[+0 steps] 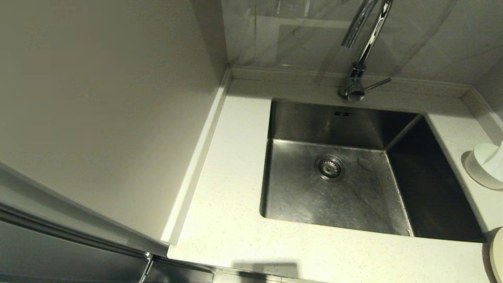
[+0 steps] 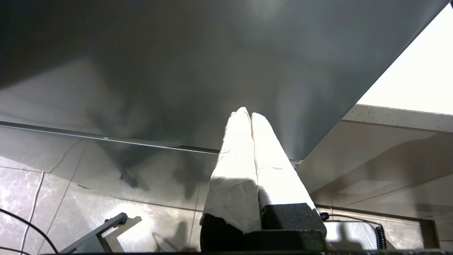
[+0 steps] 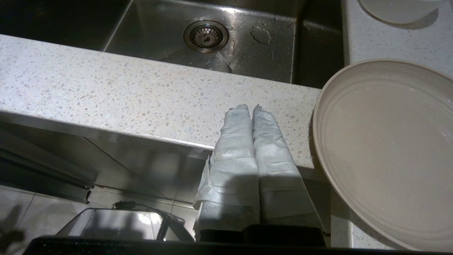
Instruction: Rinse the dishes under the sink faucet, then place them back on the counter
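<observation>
The steel sink (image 1: pixel 314 196) lies empty, its drain strainer (image 1: pixel 329 168) in the middle. The chrome faucet (image 1: pixel 363 43) rises behind it with its side lever (image 1: pixel 377 83) pointing right. A white bowl (image 1: pixel 487 165) stands on the counter (image 1: pixel 220 204) right of the sink. The cream plate (image 3: pixel 385 148) lies at the counter's front right corner, its edge showing in the head view (image 1: pixel 498 255). My right gripper (image 3: pixel 250 108) is shut and empty, at the counter's front edge just left of the plate. My left gripper (image 2: pixel 247 114) is shut and empty, low beside the cabinet. The spoon is out of view.
A beige wall panel (image 1: pixel 98 110) closes off the counter's left side. A low raised edge (image 1: pixel 283 74) runs along the back. Dark cabinet fronts (image 2: pixel 177 71) and a tiled floor (image 2: pixel 70 212) show below the left arm.
</observation>
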